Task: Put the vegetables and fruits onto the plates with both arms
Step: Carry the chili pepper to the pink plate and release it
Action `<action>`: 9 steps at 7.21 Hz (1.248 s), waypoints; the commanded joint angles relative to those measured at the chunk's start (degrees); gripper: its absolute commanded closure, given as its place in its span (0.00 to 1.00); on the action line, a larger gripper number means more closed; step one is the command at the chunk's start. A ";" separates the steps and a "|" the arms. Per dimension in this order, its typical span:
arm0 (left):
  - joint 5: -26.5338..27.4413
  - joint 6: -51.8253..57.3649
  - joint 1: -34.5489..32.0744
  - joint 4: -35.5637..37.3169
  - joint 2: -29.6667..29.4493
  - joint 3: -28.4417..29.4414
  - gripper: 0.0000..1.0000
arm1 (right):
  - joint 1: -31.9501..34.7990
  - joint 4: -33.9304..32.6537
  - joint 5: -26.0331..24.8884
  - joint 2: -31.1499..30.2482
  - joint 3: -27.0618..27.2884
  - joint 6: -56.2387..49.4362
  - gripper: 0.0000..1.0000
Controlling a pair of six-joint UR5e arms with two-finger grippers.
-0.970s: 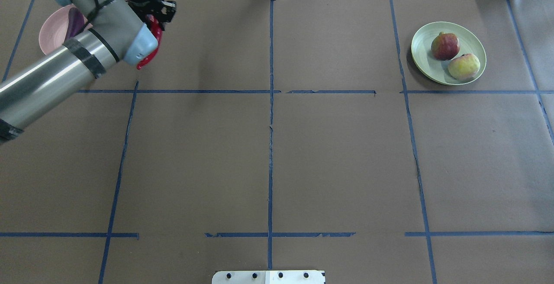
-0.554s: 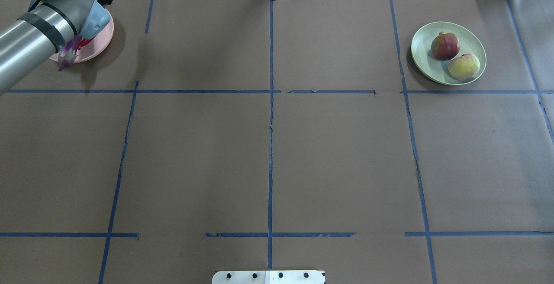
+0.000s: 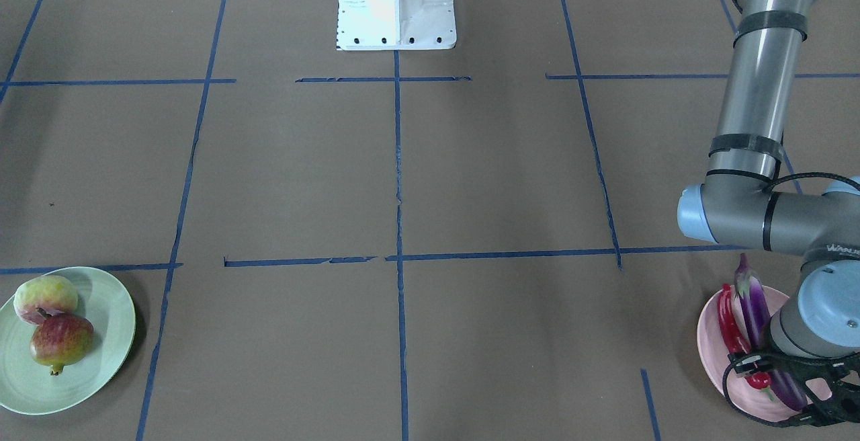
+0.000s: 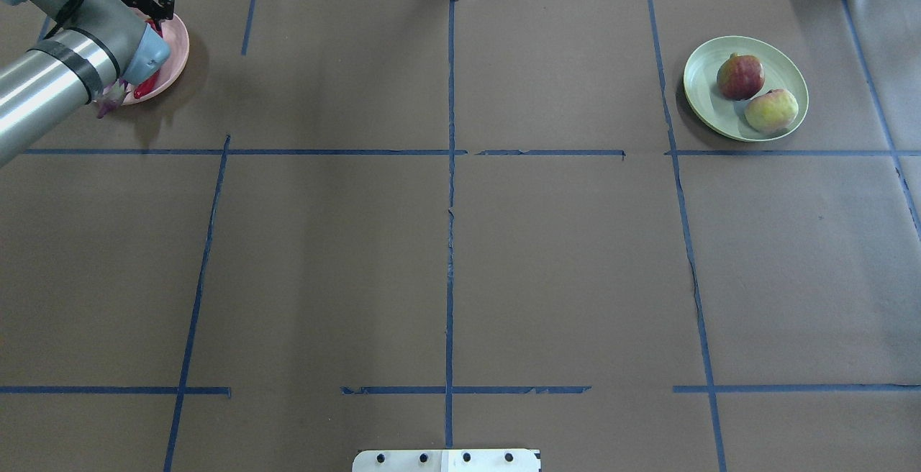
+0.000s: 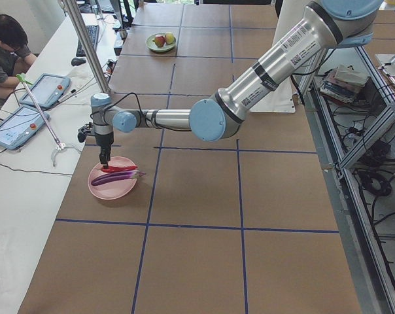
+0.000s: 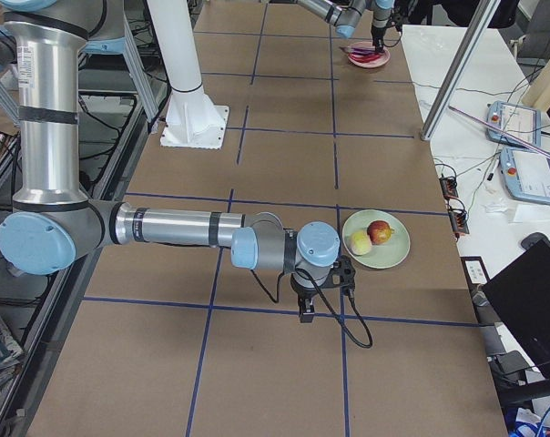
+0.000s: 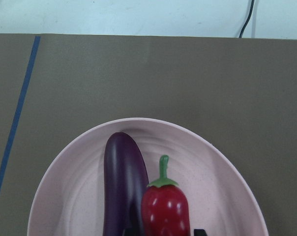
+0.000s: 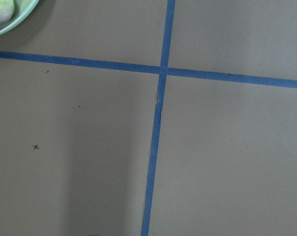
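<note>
Peach (image 4: 771, 111) and pomegranate (image 4: 740, 76) sat on the green plate (image 4: 701, 98), eggplant (image 7: 121, 187) on the pink plate (image 7: 217, 196) by the table's (image 4: 324, 263) far edge, where the left gripper (image 3: 758, 368) was releasing the chili pepper (image 7: 165, 209); the right gripper's (image 6: 307, 309) state could not be told.

Left arm (image 4: 43, 83) stretched far forward, wrist turned down | left gripper (image 5: 104, 161) pointing straight down, opening to release the tip of a red chili pepper (image 7: 165, 209) | right arm (image 6: 175, 227) extended level and low | right gripper (image 6: 306, 314) pointing down, its opening impossible to judge
</note>
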 commanded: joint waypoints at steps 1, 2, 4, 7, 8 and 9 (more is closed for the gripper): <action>-4.46 5.72 -0.20 0.31 5.28 -7.82 0.00 | 0.00 0.00 0.00 0.05 0.12 0.04 0.00; -12.07 6.01 -2.89 0.49 10.28 -14.49 0.00 | 0.00 0.09 0.00 0.05 0.12 0.04 0.00; -21.16 13.18 -6.16 0.58 23.36 -29.86 0.00 | 0.00 0.00 0.00 0.05 0.21 0.22 0.00; -27.00 20.29 -9.51 2.14 39.45 -45.27 0.00 | 0.00 0.09 -0.09 0.05 0.56 -0.31 0.00; -27.00 27.47 -12.21 7.55 42.73 -49.06 0.00 | 0.09 0.09 -0.09 0.05 0.56 -0.31 0.00; -26.57 36.33 -15.37 14.22 45.55 -52.41 0.00 | 0.09 0.09 -0.09 0.14 0.56 -0.40 0.00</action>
